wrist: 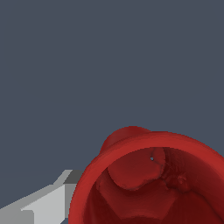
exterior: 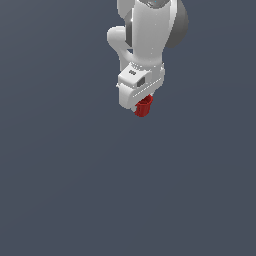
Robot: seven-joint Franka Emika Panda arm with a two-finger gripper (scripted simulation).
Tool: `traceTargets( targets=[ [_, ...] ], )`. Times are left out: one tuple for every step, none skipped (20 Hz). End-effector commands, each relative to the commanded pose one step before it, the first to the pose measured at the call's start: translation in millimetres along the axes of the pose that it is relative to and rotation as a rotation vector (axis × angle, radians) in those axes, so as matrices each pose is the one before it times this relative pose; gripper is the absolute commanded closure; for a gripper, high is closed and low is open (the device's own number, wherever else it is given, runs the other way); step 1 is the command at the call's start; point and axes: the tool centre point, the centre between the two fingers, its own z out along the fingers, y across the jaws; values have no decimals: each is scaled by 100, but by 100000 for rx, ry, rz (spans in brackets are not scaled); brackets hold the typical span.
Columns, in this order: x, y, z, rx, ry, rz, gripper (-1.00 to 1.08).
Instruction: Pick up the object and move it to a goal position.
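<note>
The red cup (exterior: 144, 106) is the reference landmark for all positions below.

**Arm.** The white Franka arm (exterior: 148, 30) enters from the upper edge of the exterior view and extends downward to the cup. Its wrist housing (exterior: 140, 82) sits directly above the cup and is wider than the cup.

**End effector.** The end effector (exterior: 141, 106) is located at the cup, with the cup protruding from its lower end. In the exterior view the cup is seated against the underside of the white housing and is surrounded only by uniform dark grey background, with no visible surface in contact beneath it. The end effector is therefore clenched on the red cup. The individual fingers are not separately resolvable in the exterior view.

**Task object.** In the wrist view the red cup (wrist: 148, 179) fills the area nearest the camera. Its hollow interior and thick rounded rim face the lens. The inner wall is uneven, with lumps visible inside the cavity. One light grey finger (wrist: 41, 203) appears beside the cup's outer wall, adjacent to the rim. The opposite finger is outside the frame.

**Surroundings.** Everything around the cup is flat dark grey-blue (exterior: 60, 190). No table edge is discernible in either view.
</note>
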Motion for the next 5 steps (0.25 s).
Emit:
traceTargets(
  targets=[
    [-171,-250,-894,-12,69,35,108],
    [-33,-59,-204,0,0,0,108],
    [-23,-41,-145,0,0,0,108],
    [-13,-24,-86,0,0,0,108],
    [-4,-8,-29,0,0,0,108]
  ],
)
